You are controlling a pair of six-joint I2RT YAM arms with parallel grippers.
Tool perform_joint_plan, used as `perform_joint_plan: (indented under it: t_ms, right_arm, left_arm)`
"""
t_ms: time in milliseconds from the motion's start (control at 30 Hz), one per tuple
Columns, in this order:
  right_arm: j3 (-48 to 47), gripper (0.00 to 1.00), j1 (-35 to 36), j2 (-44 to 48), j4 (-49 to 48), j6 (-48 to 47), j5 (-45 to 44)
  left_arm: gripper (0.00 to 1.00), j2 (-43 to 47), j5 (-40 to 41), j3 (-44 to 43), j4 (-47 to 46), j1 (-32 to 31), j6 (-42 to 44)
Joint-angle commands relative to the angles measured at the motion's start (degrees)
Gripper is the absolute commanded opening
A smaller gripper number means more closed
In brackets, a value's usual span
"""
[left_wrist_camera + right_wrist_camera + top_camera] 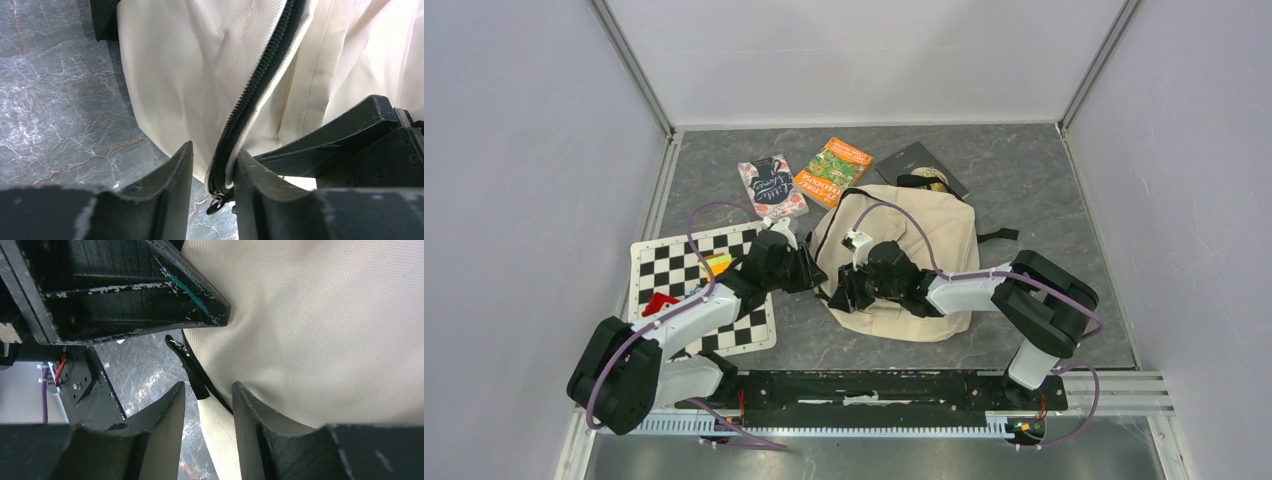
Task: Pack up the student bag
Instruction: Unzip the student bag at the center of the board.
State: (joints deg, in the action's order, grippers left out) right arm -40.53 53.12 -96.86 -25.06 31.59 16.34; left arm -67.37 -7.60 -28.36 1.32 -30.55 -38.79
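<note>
The student bag, a cream backpack with black zippers, lies in the middle of the table. My left gripper is open at the bag's left edge. In the left wrist view the end of the black zipper and its small pull hang between the fingers, against the right one. My right gripper is open just beside it. In the right wrist view the bag's cream edge and a black pull strap sit between its fingers. The two grippers are almost touching.
A black-and-white checkered mat lies on the left with a red piece and a yellow-orange item on it. A floral book, an orange-green book and a dark notebook lie behind the bag.
</note>
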Motion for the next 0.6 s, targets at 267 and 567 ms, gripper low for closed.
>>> perform_joint_plan:
  t_ms: [267,567]
  right_arm:
    - [-3.4,0.23,-0.1,-1.8,-2.0,-0.6,-0.2]
    - [-1.4,0.04,-0.1,0.9,-1.2,-1.0,-1.9]
  left_arm:
    - [0.14,-0.5,-2.3,-1.4,-4.6,0.3,-2.0]
    - [0.06,-0.2,-1.3,-2.0,-3.6,0.3,-1.5]
